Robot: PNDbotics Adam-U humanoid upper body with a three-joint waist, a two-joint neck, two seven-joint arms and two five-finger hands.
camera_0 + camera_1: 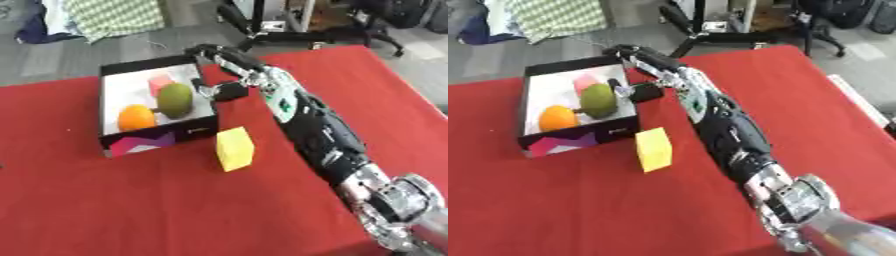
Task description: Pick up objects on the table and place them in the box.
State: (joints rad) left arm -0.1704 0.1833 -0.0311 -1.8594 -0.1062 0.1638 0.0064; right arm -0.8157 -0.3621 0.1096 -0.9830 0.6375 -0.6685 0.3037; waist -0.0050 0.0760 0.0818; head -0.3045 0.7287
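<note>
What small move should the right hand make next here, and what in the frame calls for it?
Probably lift the right hand clear of the box and bring it back toward the yellow block. The hand sits at the box's right rim with fingers relaxed and holding nothing, the green fruit, orange and pink block already lie inside, and the yellow block stands alone on the red table.
</note>
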